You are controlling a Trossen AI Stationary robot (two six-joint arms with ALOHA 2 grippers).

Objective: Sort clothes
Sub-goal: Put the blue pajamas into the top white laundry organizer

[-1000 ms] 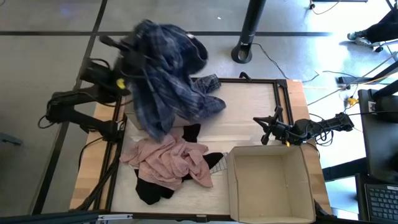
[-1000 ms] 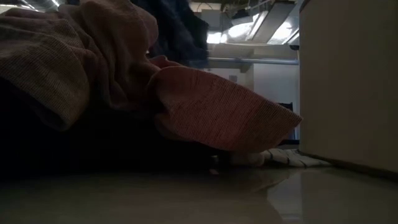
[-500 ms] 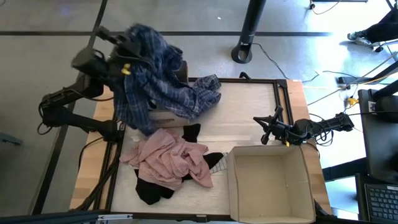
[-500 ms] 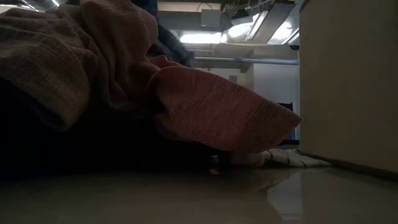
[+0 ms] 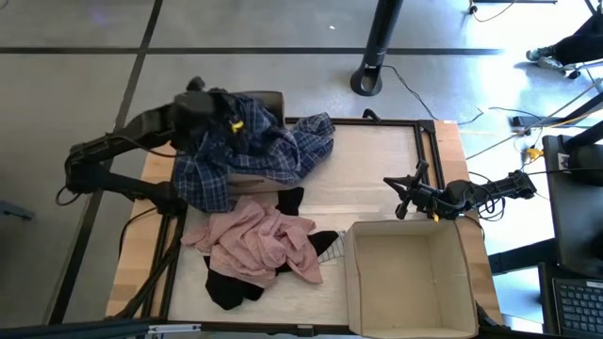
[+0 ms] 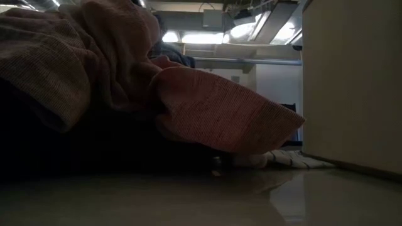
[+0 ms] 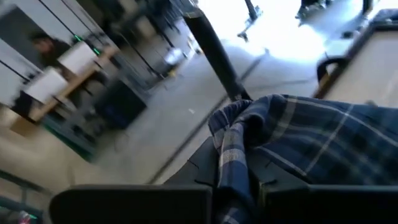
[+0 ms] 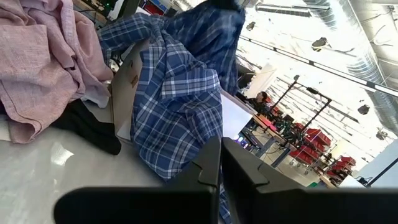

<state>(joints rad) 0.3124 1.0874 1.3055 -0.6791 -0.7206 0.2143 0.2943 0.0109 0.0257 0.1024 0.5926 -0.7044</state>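
The plaid shirt (image 5: 250,151) is pinched in the left gripper (image 5: 203,102) jaws and draped over a box (image 5: 247,176) at the bench's (image 5: 377,160) far left. Beside that box, a pink garment (image 5: 259,242) is heaped. The right gripper (image 5: 403,196) is parked near the empty box (image 5: 410,278), jaws pressed together.

Surface: wooden table (image 5: 377,160).
On it: pink garment (image 5: 259,240), black pieces (image 5: 226,290), two cardboard boxes (image 5: 410,275).

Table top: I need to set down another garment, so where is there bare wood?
Bare table runs between the plaid shirt and the right gripper, above the open cardboard box. The left half is crowded: the pink garment over black ones, the shirt draped over a second box.
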